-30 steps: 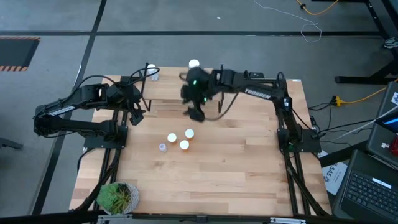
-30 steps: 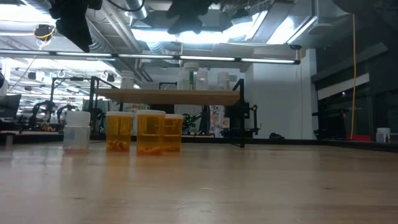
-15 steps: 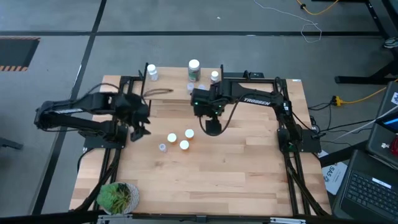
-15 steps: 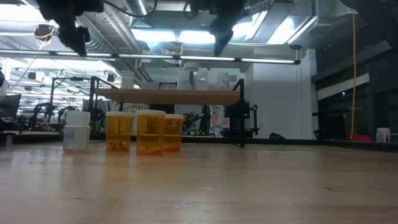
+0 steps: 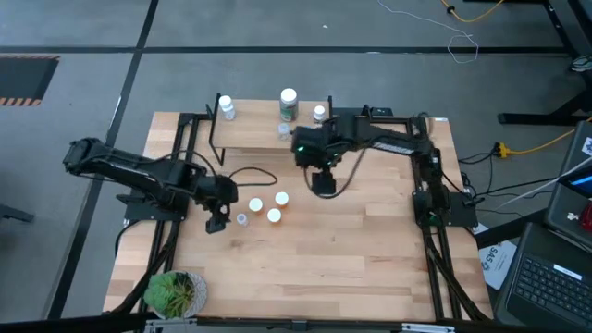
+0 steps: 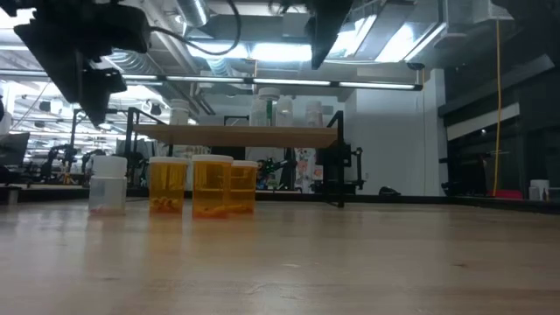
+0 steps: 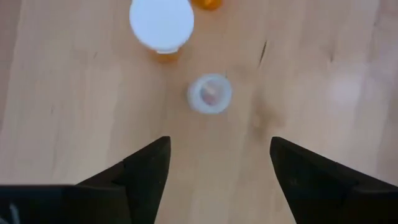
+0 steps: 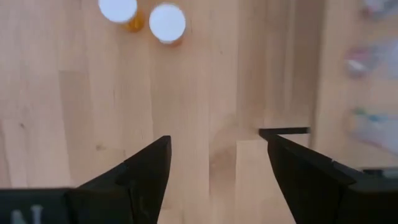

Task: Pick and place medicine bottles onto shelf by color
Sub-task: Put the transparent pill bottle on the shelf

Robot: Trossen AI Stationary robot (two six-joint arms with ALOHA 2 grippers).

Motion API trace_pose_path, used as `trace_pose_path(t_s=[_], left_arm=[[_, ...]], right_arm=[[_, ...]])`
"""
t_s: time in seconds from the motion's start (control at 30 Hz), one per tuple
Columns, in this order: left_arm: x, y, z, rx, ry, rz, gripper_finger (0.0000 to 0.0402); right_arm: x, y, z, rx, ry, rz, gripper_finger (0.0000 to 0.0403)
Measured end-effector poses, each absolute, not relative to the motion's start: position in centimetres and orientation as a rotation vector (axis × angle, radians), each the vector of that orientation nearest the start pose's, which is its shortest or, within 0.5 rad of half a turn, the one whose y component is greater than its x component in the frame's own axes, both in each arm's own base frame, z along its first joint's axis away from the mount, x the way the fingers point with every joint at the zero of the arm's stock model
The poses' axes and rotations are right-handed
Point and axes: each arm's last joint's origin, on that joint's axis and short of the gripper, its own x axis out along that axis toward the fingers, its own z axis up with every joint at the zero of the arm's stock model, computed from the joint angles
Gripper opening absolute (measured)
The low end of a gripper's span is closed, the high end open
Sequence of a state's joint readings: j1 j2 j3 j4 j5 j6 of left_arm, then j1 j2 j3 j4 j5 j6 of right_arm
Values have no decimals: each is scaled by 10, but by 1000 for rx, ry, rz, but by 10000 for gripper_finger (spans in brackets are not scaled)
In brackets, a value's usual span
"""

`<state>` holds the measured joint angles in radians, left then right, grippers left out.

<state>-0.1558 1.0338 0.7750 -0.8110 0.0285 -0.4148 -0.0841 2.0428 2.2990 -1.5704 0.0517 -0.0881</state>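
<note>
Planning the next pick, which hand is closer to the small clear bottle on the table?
Left. The left hand hovers right beside the clear bottle; the right hand is farther off, near the shelf.

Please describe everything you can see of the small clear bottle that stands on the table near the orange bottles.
The small clear bottle is a tiny, see-through vial with a pale cap, plastic or glass by its look. It stands upright on the wooden table, apart from the three orange bottles and touching none of them. Nothing grips it. From the left wrist it shows round, with a faint pinkish spot inside. The left gripper hovers just beside it, jaws open.
</note>
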Motion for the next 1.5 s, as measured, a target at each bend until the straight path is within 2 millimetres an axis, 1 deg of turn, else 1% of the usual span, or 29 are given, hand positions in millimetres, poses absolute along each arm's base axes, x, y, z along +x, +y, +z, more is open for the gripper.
trace_pose_path(t_s=[0.17,0.27,0.37,0.47,0.6,0.8,0.9,1.0,1.17,1.3,1.4,1.5], left_arm=[[192,-33,233,-261,1087,101,270],[200,-35,228,-254,1079,108,270],[209,-36,221,-253,1084,110,270],[214,-38,214,-246,1117,114,270],[217,-40,206,-232,1155,117,270],[219,-42,202,-198,1167,139,270],[223,-43,202,-200,1141,138,270],[227,-43,199,-203,1131,135,270],[234,-45,184,-188,1192,150,270],[237,-45,177,-177,1220,162,270],[237,-45,176,-173,1224,161,269],[237,-45,176,-174,1222,161,255]], right_arm=[[348,-31,410,-49,1194,-74,268],[328,-27,429,-35,1129,-85,268],[307,-24,435,-37,1116,-82,268],[291,-23,434,-1,1062,-107,268],[267,-21,416,56,995,-141,268],[230,-19,372,177,891,-199,268],[218,-18,348,234,818,-219,268],[212,-17,324,256,726,-217,268],[208,-16,285,294,594,-190,268],[208,-16,263,357,535,-175,268],[208,-15,251,394,521,-174,268],[207,-15,242,422,519,-181,268]])
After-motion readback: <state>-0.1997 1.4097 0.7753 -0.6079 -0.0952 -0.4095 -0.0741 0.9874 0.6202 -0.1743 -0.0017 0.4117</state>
